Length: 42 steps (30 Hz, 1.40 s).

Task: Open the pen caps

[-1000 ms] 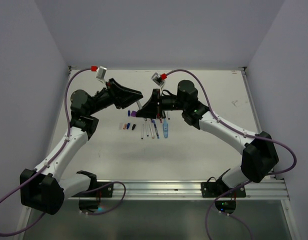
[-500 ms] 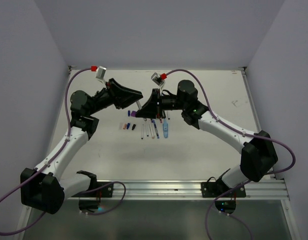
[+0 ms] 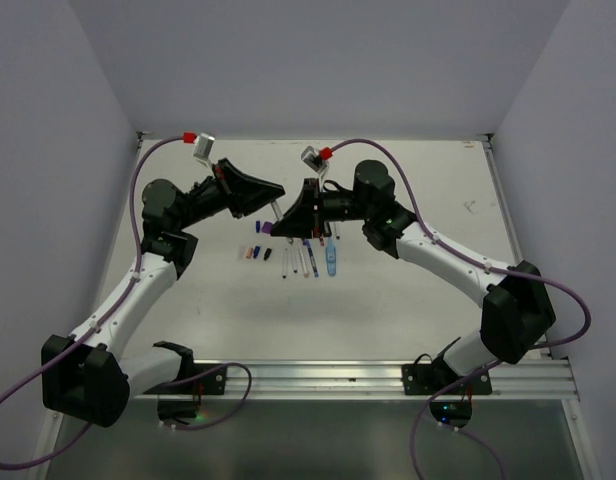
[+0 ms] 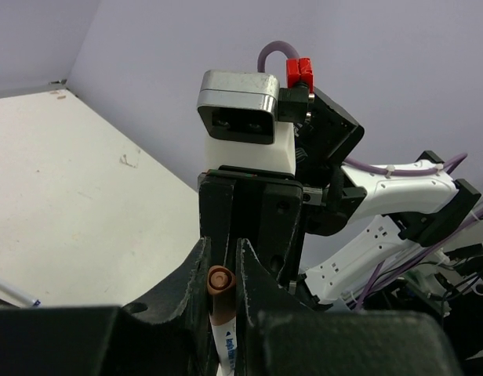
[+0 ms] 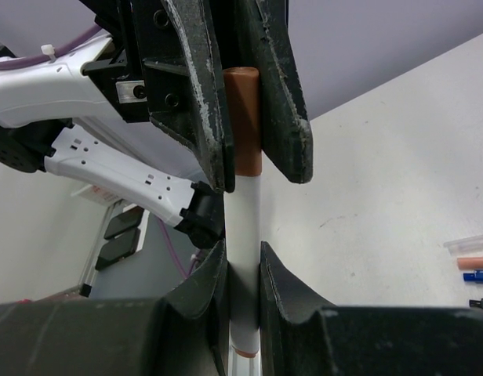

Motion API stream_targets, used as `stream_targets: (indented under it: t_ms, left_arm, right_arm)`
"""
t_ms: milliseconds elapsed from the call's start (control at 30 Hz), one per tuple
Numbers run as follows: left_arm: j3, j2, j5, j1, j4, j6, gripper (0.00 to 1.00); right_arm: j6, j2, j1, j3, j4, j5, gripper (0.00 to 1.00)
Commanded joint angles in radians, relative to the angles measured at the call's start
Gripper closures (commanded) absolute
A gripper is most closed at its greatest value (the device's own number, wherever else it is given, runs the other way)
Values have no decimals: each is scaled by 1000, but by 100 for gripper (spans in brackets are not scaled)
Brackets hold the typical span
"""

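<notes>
Both arms bent elbows-out, wrists turned inward, meeting nose to nose above mid-table. Right gripper (image 5: 243,262) clamped on the barrel of a white plastic pen (image 5: 243,211), held above the pale table (image 3: 408,290). Left gripper (image 4: 220,266) faces it, fingers pressed on both sides of the stubby orange-brown plastic cap (image 5: 243,117), which sits on the barrel's end. Below, a row of thin pens (image 3: 308,262) lies on the table, small loose caps (image 3: 253,252) just left of it.
</notes>
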Motion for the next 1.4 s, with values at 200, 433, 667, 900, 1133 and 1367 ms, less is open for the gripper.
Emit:
stream_targets:
  t_ms: [200, 433, 667, 900, 1133, 1367]
  left_arm:
    - [1, -52, -19, -6, 26, 65, 100]
    - [23, -111, -178, -6, 166, 129, 100]
    - [99, -88, -274, -5, 258, 149, 100]
    - [154, -69, -335, -2, 307, 167, 100]
    - [206, -49, -383, 17, 350, 154, 100]
    - [260, -5, -403, 37, 395, 138, 100]
  right_arm:
    - [1, 27, -4, 14, -2, -25, 100]
    - [-5, 14, -1, -117, 34, -77, 100]
    - [-26, -1, 0, -259, 73, -115, 100]
    - [-68, 22, 11, -369, 78, -132, 100]
    - [-62, 59, 37, -458, 164, -140, 100]
    - [64, 100, 56, -559, 369, -151, 100]
